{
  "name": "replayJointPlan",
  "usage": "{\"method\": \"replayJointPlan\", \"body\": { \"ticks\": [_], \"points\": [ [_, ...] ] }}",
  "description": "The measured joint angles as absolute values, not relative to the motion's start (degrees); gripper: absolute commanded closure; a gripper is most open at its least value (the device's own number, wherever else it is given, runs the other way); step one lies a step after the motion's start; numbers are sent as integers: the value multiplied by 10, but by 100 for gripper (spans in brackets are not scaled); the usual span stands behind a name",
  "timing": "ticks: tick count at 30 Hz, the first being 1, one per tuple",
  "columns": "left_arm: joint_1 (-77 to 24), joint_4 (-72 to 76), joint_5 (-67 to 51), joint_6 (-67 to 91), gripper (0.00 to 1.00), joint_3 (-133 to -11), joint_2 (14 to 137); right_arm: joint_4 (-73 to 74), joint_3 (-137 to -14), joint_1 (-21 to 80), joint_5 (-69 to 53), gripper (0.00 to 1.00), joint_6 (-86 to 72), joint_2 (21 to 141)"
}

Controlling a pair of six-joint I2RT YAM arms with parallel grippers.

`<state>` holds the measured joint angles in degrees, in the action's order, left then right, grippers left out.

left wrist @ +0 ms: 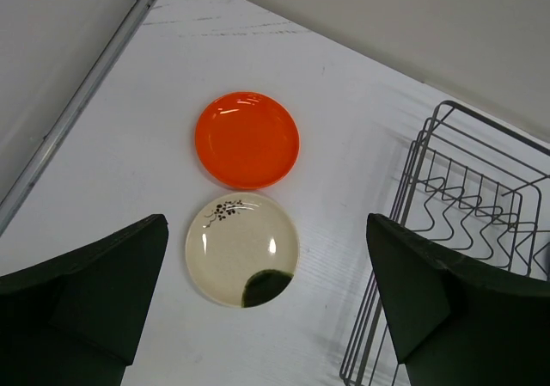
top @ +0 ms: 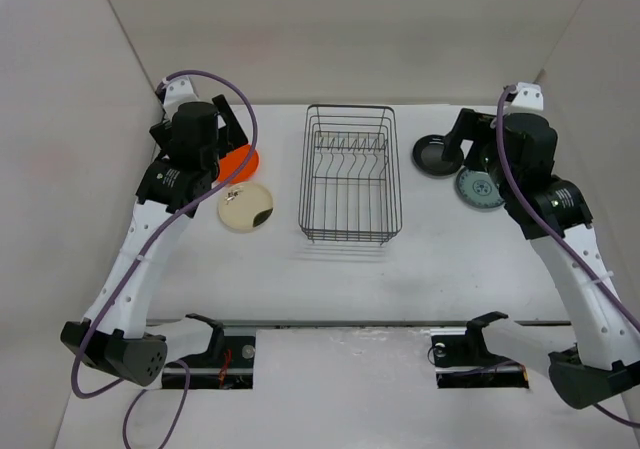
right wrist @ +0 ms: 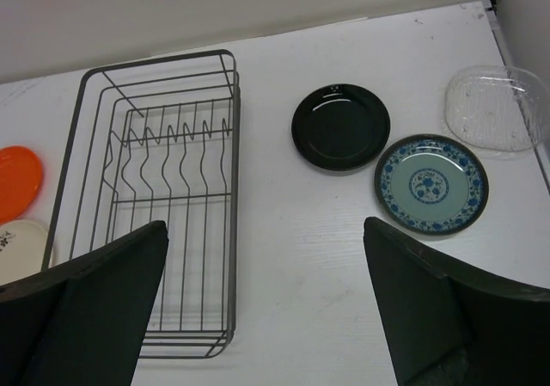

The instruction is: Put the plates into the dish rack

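The black wire dish rack [top: 350, 107] stands mid-table with nothing in it; it also shows in the left wrist view [left wrist: 397, 214] and the right wrist view [right wrist: 233, 231]. Left of it lie the orange plate [top: 240, 162] [left wrist: 247, 139] and the cream plate with a dark patch [top: 246, 207] [left wrist: 242, 249]. Right of it lie the black plate [top: 436, 155] [right wrist: 340, 127], the grey-teal patterned plate [top: 477, 189] [right wrist: 430, 184] and the clear plate [right wrist: 494, 108]. My left gripper [top: 232, 129] [left wrist: 266, 223] hangs open and empty above the orange plate. My right gripper [top: 465, 139] [right wrist: 265, 224] hangs open and empty above the black plate.
White walls close in the table at the back and on both sides; a wall rail [left wrist: 77, 102] runs close to the orange plate. The clear plate lies in the far right corner by the wall.
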<state>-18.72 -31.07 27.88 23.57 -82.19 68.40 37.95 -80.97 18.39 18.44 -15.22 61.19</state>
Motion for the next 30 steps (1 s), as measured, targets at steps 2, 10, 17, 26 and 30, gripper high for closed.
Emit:
{"method": "replayJointPlan", "body": {
  "ticks": [2,10,17,26,30],
  "points": [
    [-187,-311,279,236,0,-822,684,382,-809,184,187,0,-152,605],
    [-187,-310,270,232,0,-821,681,377,-808,183,201,0,-149,562],
    [-185,-288,249,231,0,-798,661,293,-751,103,143,0,-144,588],
    [-149,-231,163,228,0,-715,648,127,-759,-35,-51,1,-121,868],
    [-122,-218,133,224,0,-693,646,109,-818,-79,-97,1,-109,977]
  ]
}}
